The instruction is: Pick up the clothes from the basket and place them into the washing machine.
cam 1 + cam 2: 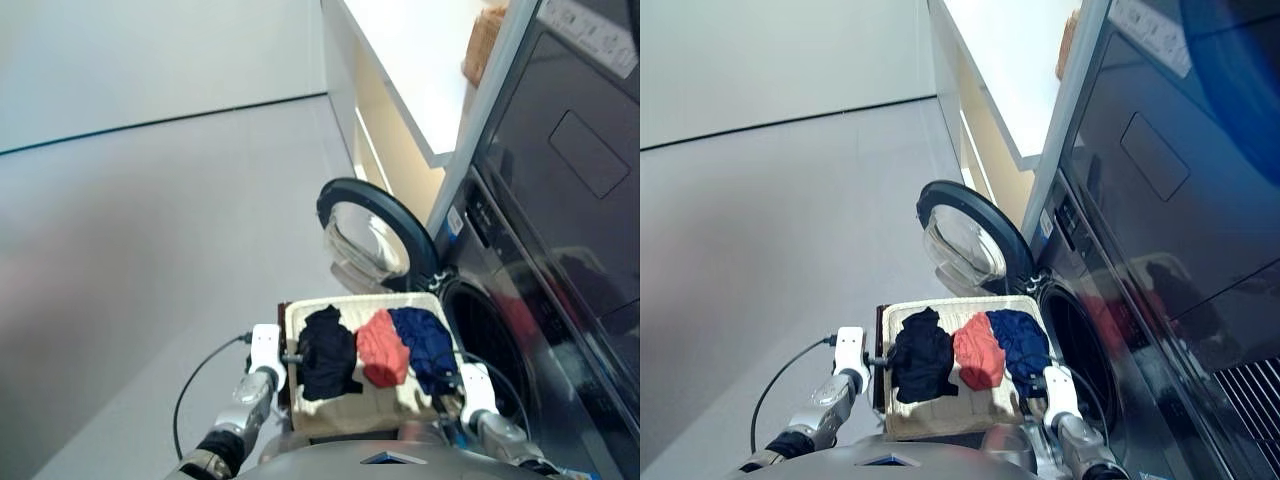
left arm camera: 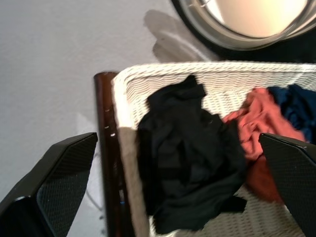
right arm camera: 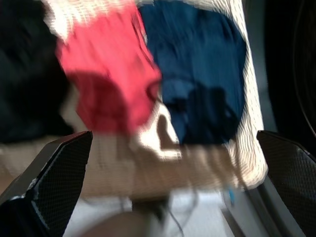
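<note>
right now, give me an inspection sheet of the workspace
surface: shallow cream-white woven wicker basket on a dark stand.
job's things: black garment, coral-red garment and navy blue garment lie side by side in the basket; dark grey front-loading washing machine with its round glass porthole door swung open.
clutter: small tan wicker box on the white counter.
grippers: left gripper open over the black garment; right gripper open, empty.
cables: black cable looping by the left arm.
surroundings: grey floor.
</note>
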Controlling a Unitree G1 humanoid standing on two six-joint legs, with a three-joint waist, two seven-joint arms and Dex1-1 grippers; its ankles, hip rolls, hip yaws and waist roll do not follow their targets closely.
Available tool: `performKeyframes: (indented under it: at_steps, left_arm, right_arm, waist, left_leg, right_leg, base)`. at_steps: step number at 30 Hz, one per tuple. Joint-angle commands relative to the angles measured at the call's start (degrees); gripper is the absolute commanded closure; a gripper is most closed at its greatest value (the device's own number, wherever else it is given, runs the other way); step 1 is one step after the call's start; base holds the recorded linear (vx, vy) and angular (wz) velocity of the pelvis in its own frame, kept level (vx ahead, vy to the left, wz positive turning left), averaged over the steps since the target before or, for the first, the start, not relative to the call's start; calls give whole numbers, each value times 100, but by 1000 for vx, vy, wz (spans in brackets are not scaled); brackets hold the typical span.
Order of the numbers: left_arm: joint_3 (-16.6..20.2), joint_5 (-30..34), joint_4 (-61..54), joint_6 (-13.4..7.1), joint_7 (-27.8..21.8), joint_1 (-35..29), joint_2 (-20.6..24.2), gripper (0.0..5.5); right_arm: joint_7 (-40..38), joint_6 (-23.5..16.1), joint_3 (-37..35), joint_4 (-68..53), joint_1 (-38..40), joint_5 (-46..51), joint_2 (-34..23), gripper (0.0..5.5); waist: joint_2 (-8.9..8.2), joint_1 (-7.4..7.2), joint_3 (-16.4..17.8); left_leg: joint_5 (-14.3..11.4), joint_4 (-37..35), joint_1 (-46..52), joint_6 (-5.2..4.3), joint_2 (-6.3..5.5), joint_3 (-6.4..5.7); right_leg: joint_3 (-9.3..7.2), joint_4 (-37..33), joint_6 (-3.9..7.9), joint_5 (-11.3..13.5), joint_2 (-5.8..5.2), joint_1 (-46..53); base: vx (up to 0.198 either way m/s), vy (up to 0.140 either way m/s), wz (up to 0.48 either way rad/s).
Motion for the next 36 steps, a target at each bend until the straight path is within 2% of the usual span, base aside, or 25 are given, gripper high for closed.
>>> performKeyframes:
  at_steps: [1,5,7,11,14,19,23,30,36]
  left_arm:
    - [-108,-155,-372,-216,221,-660,297,0]
    - [-225,-101,-622,-253,471,-1024,345,0]
    - [-325,10,-657,-273,567,-1273,333,0]
    - [-418,96,-724,-334,892,-1638,297,0]
    - [-412,37,-694,-371,1097,-1911,252,0]
    - [-421,232,-472,-360,1483,-2387,220,0]
    - [-403,313,-183,-331,1753,-2789,160,0]
    - [-104,269,604,-349,2304,-3436,193,0]
    - [183,45,993,-379,2508,-3718,341,0]
  right_arm:
    - [-109,-195,205,-703,-581,288,-57,0]
    - [-256,-290,371,-1871,-740,179,-198,0]
    - [-358,-365,449,-2309,-891,153,-257,0]
    - [-532,-472,622,-2959,-1285,-51,-285,0]
    - [-707,-546,735,-3446,-1582,-77,-248,0]
    - [-952,-643,947,-4049,-1938,-192,-187,0]
    - [-1106,-667,1147,-4360,-2264,-336,-123,0]
    - [-1263,-846,1397,-4823,-2649,-244,-41,0]
    - [-1325,-954,1420,-5076,-2532,-13,-107,0]
  waist:
    - [-443,-53,550]
    - [-531,-87,908]
    - [-645,-109,1114]
    - [-742,-100,1272]
    - [-787,-138,1433]
    - [-828,-223,1686]
    - [-854,-294,1842]
    - [-928,-384,1842]
    - [-973,-452,1842]
  left_leg:
    - [153,33,-50,-38,16,420]
    - [112,506,-593,-54,117,392]
    - [-12,1029,-997,-79,144,316]
    - [-191,1312,-1312,-72,152,157]
    - [-283,1548,-1593,-71,211,132]
    - [-413,1968,-2175,-31,241,57]
    - [-484,2285,-2691,-26,277,-30]
    - [-603,2746,-3619,-19,308,-122]
    - [-700,3067,-4108,-25,333,-172]
  right_leg:
    - [561,462,412,-410,-296,-46]
    - [728,936,361,-509,-220,-631]
    - [788,1118,335,-519,-193,-888]
    - [932,1335,333,-540,-80,-1253]
    - [1014,1618,332,-587,-22,-1590]
    - [1057,2093,301,-660,67,-2199]
    - [1052,2395,266,-730,96,-2676]
    - [1093,2719,258,-730,112,-3549]
    - [1117,2990,241,-799,131,-4028]
  base:
    - [-84,-35,-44]
    - [-98,-49,-106]
    - [-88,-86,-26]
    - [-10,-14,9]
    - [-45,-14,-45]
    - [-78,-8,65]
    - [-77,-22,122]
    - [-45,-5,56]
    - [0,0,0]
